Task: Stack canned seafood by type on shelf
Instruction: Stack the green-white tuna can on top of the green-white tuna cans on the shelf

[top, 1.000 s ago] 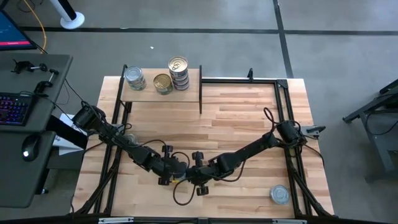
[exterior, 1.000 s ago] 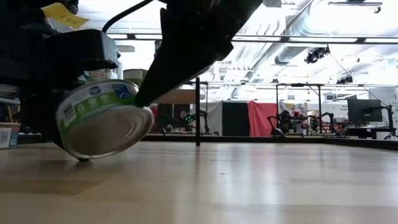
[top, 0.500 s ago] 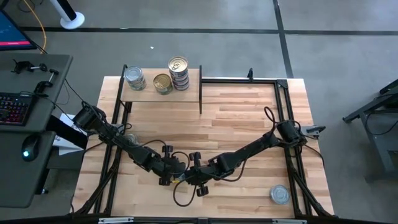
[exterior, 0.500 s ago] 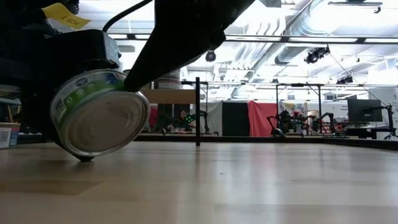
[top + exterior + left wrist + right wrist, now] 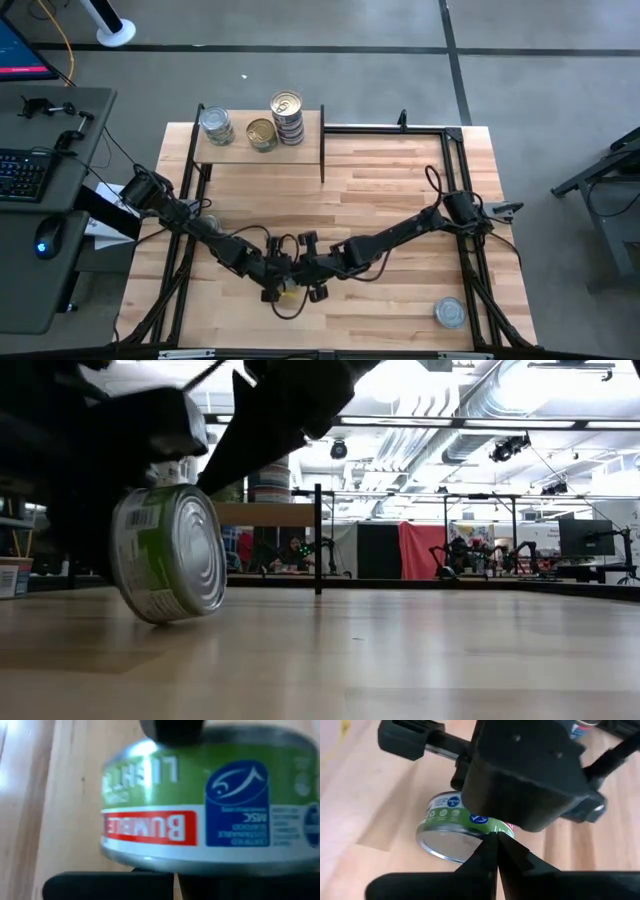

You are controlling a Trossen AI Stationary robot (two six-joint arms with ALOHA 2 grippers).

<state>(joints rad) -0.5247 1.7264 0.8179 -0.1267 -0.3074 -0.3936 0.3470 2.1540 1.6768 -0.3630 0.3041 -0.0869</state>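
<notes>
Since a second ago the green-label tin (image 5: pixel 170 553) has tipped from a slant up onto its edge, and both grippers have moved slightly closer together.

High view: left gripper (image 5: pixel 277 285) and right gripper (image 5: pixel 300 272) meet near the table's (image 5: pixel 400 200) near-middle, tin between them mostly hidden. Shelf (image 5: pixel 258 150) at far left carries a silver-topped tin (image 5: pixel 215 124), a gold-topped tin (image 5: pixel 261 134) and a stack of tins (image 5: pixel 287 117). One loose tin (image 5: pixel 449 313) sits near right, well apart.

Low view: tin stands on its rim on the table, flat end facing right.

Left wrist view: tin fills the frame; whether the closed left fingers grip it, can't tell.

Right wrist view: right fingers (image 5: pixel 490 855) closed, tips touching the tin's side.
</notes>
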